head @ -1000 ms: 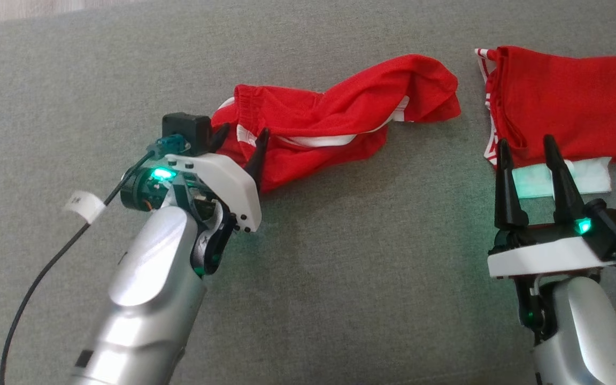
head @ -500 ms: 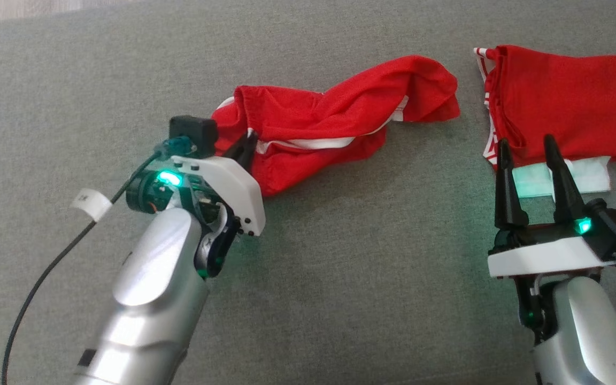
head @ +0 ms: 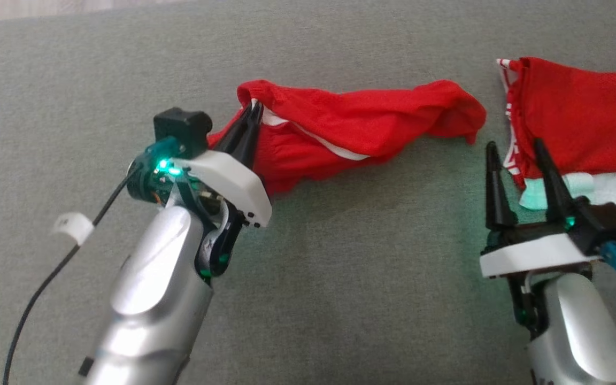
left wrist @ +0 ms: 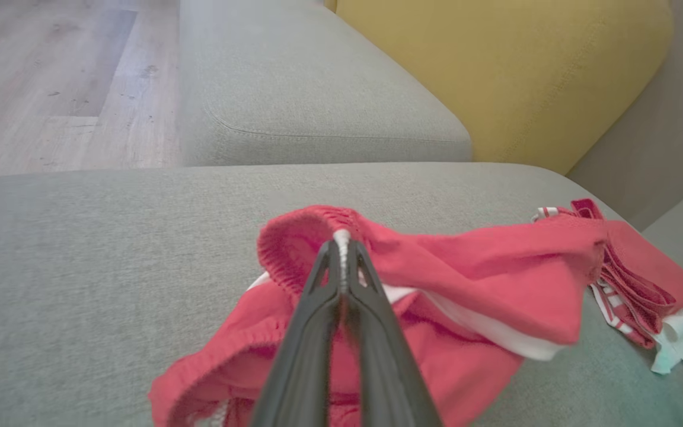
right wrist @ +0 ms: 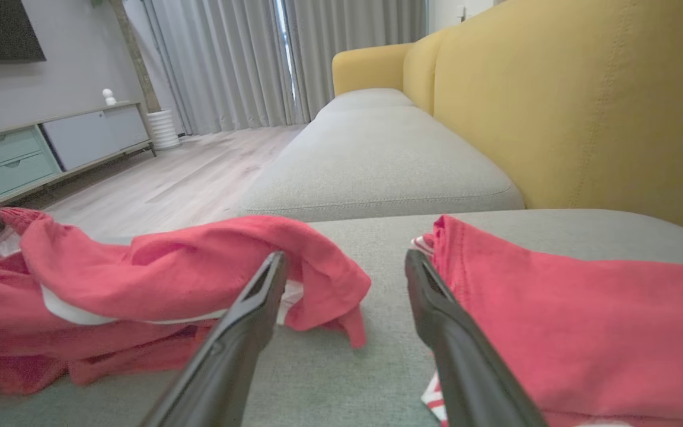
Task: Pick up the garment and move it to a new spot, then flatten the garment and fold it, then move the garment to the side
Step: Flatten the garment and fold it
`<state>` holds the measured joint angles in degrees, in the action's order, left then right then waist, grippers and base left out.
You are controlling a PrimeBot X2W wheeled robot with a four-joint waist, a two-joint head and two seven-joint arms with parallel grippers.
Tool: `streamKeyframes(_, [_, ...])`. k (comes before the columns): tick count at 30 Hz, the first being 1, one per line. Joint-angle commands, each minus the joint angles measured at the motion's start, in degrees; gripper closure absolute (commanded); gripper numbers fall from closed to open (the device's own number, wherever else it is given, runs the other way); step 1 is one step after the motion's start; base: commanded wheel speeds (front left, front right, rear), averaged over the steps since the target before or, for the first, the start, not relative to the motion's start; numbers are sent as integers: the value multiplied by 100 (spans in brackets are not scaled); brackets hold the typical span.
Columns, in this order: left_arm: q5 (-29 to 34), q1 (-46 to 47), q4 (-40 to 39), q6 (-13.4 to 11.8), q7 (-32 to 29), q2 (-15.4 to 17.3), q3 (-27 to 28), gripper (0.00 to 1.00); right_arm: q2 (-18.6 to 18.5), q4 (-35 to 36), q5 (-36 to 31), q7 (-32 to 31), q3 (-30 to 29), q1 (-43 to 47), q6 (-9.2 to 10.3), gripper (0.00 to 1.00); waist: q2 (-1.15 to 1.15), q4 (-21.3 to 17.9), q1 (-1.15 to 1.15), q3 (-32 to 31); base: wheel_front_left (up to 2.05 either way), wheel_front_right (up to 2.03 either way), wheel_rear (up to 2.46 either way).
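The garment point(head: 361, 123) is a crumpled pair of red shorts with white stripes, lying across the grey sofa cushion point(head: 340, 278). My left gripper point(head: 252, 109) is shut on its elastic waistband at the left end and holds that edge raised off the cushion. In the left wrist view the closed fingertips point(left wrist: 341, 246) pinch the waistband fold of the garment point(left wrist: 478, 267). My right gripper point(head: 514, 147) stands open to the right, with nothing between its fingers. In the right wrist view that gripper point(right wrist: 345, 261) points at the gap beside the garment's far end point(right wrist: 169, 267).
A second red garment point(head: 580, 123) lies folded at the right, with a white piece point(head: 602, 187) under its near edge. A yellow sofa backrest point(right wrist: 584, 107) runs along the right side. Wooden floor point(left wrist: 51, 89) lies beyond the cushion's left edge.
My left gripper has shut on the waistband and lifted it, which pulled the garment longer and straighter. The right gripper stays open; the view has shifted a little.
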<state>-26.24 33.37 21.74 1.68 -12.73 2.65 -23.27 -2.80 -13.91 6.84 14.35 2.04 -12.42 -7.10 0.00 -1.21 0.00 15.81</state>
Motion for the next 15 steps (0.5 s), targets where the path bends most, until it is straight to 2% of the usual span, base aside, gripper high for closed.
streamKeyframes(1, [-8, 20, -270, -28, 68, 72, 202, 100, -8, 111, -53, -10, 202, -214, -39, 0, 0, 61, 0, -9, 0, 0, 0])
streamKeyframes(7, [-38, -213, -608, -59, 195, 70, 128, 100, -231, -351, -80, -501, 546, -419, -39, 0, 0, 220, 0, -35, 0, 0, 0])
streamKeyframes(15, [-57, -258, -753, -111, 245, 59, 14, 100, -469, -1012, 287, -974, 956, -821, -39, 0, 0, 312, 0, -48, 0, 0, 0])
